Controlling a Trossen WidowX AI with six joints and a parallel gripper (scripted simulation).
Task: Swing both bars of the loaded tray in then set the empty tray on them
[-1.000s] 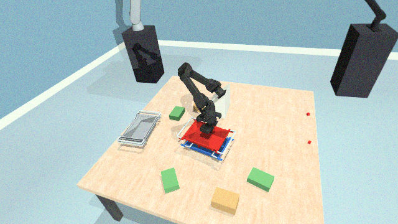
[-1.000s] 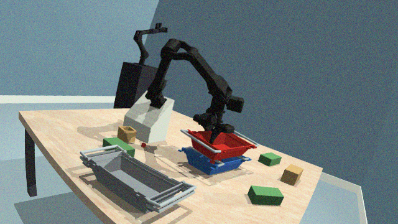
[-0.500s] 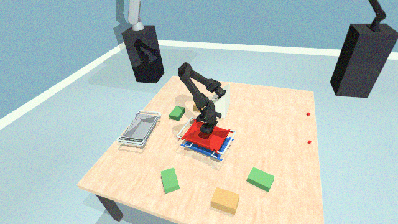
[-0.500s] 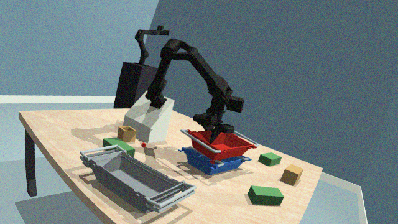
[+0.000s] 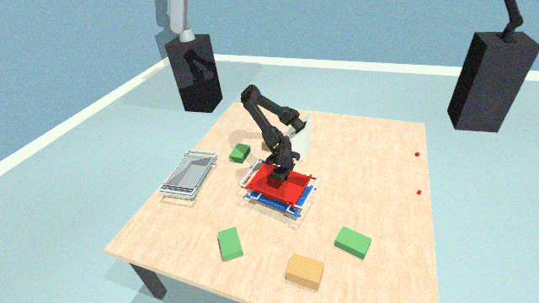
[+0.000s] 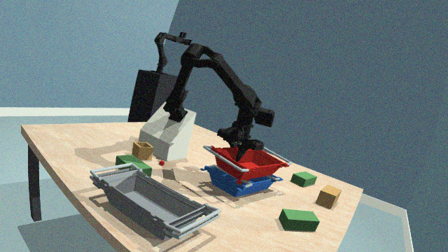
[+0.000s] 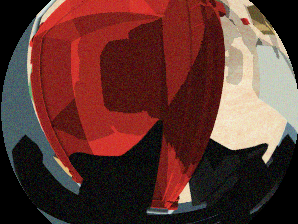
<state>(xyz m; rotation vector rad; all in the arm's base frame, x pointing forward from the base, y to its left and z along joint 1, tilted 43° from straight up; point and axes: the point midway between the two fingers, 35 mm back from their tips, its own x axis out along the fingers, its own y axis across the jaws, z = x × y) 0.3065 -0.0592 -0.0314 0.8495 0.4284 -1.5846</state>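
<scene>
My gripper is shut on a side wall of the red tray. The red tray looks empty and close to level, directly above the blue tray. The red tray's own wire bars stand out over its ends, one at the near left. Short grey bar pieces show at the blue tray's rim, under the red tray. The red tray hides the blue tray's inside and load. Whether its floor touches the bars, I cannot tell.
A grey tray with wire bars stands at the table's side. Green blocks and a tan block lie around. An open wooden box is near the arm's pale base. Small red cubes lie far right.
</scene>
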